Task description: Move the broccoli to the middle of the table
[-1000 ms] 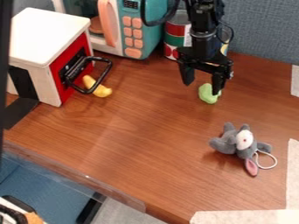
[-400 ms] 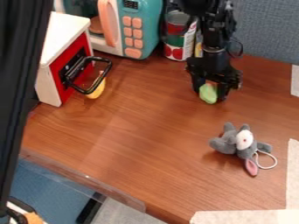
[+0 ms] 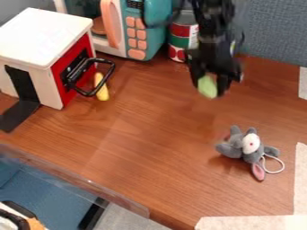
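one green broccoli (image 3: 207,86) in the pincer right now, folks. the black gripper (image 3: 209,90) hangs down from the top edge, right of center, and it's closed on the broccoli, a finger on each side of it. so the green bit is over the back part of the wooden table (image 3: 156,134), in front of the can (image 3: 178,41) with the red and green label, and not at the middle.

rest of the setup: teal toy microwave (image 3: 157,27) at the back, just left of the can, with a pinkish-orange handle and buttons. over on the left sits a white box (image 3: 48,33) with a red front and a black handle (image 3: 112,68) sticking out, plus a yellow thing (image 3: 103,92) right by that handle, partly behind it. gray plush mouse (image 3: 233,149) lies toward the right side, nearer the camera than the broccoli, with pale tape (image 3: 301,179) along the table's right side.
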